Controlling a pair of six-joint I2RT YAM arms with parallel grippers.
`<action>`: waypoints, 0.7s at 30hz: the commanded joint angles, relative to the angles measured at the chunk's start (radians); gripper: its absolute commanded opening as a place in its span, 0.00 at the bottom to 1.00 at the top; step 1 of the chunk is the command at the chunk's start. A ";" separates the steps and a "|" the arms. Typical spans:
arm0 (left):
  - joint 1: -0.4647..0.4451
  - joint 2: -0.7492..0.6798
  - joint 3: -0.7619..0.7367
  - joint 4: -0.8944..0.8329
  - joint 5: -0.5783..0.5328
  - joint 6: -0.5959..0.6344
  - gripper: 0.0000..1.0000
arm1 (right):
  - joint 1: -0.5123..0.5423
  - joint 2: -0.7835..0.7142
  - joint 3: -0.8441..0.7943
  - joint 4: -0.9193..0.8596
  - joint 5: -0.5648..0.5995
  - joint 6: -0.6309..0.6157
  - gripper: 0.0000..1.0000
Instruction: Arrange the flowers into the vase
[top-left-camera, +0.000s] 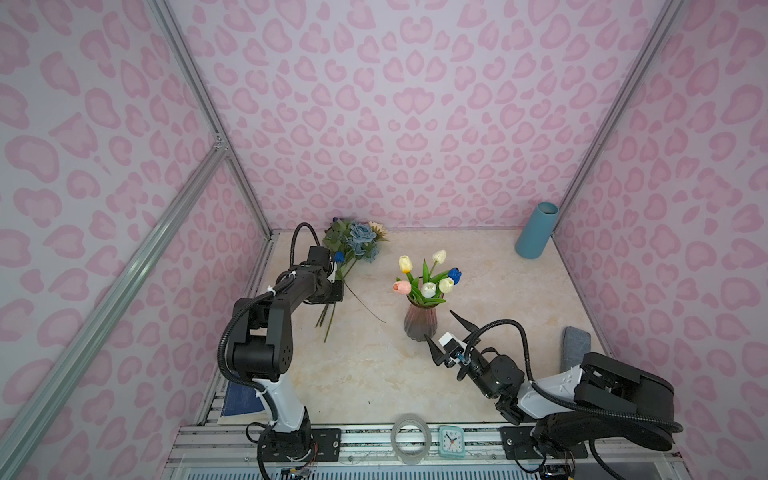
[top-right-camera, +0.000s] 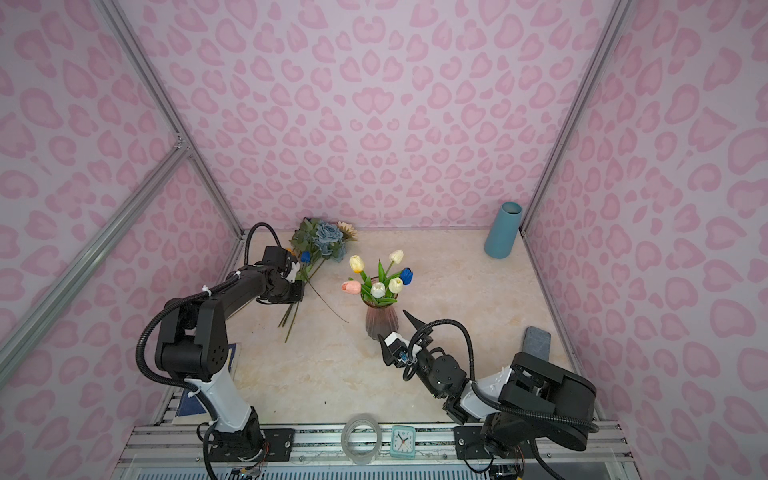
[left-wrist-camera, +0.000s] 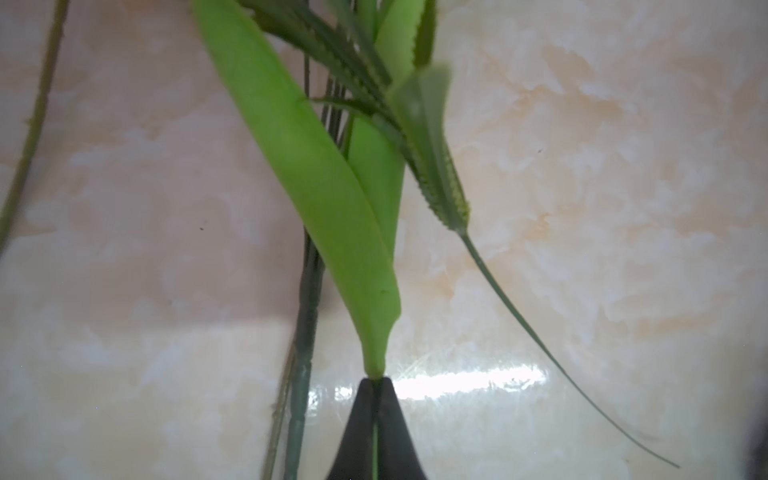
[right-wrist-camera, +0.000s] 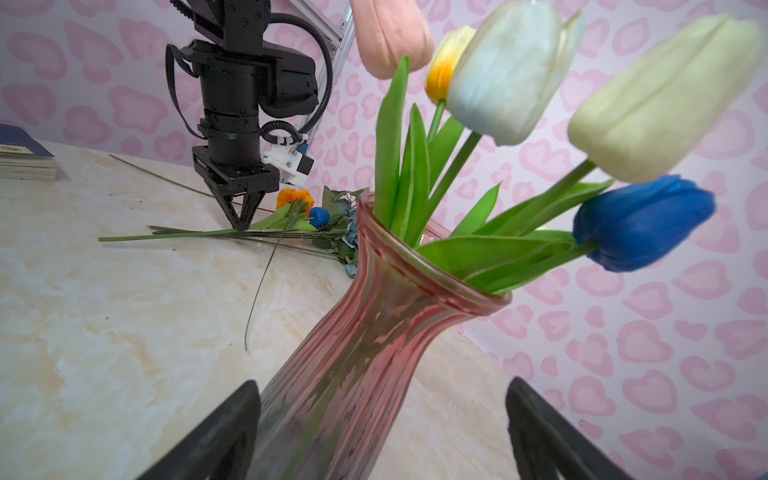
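Left gripper (left-wrist-camera: 376, 386) pinches a green stem (left-wrist-camera: 376, 361), bloom cut off. Loose flowers (top-left-camera: 353, 245) lie at the far left corner of the table (top-left-camera: 374, 374), stems toward the near edge. Tulips (top-left-camera: 428, 286) stand mid-table in the vase (top-left-camera: 420, 324), which the wide-open right gripper (top-left-camera: 437, 323) points at.

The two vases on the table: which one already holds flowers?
The pink glass vase in the middle: tulips stand in it. The blue vase in the far right corner shows no flowers.
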 joint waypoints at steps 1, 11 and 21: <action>0.002 -0.077 -0.038 0.085 0.101 -0.013 0.21 | 0.002 0.004 -0.002 0.017 0.012 -0.004 0.92; 0.002 -0.304 -0.065 0.130 0.090 -0.020 0.07 | 0.008 0.020 0.006 0.020 0.012 -0.007 0.92; -0.091 -0.161 -0.030 0.103 0.046 -0.167 0.31 | 0.015 0.028 0.013 0.019 0.010 -0.011 0.92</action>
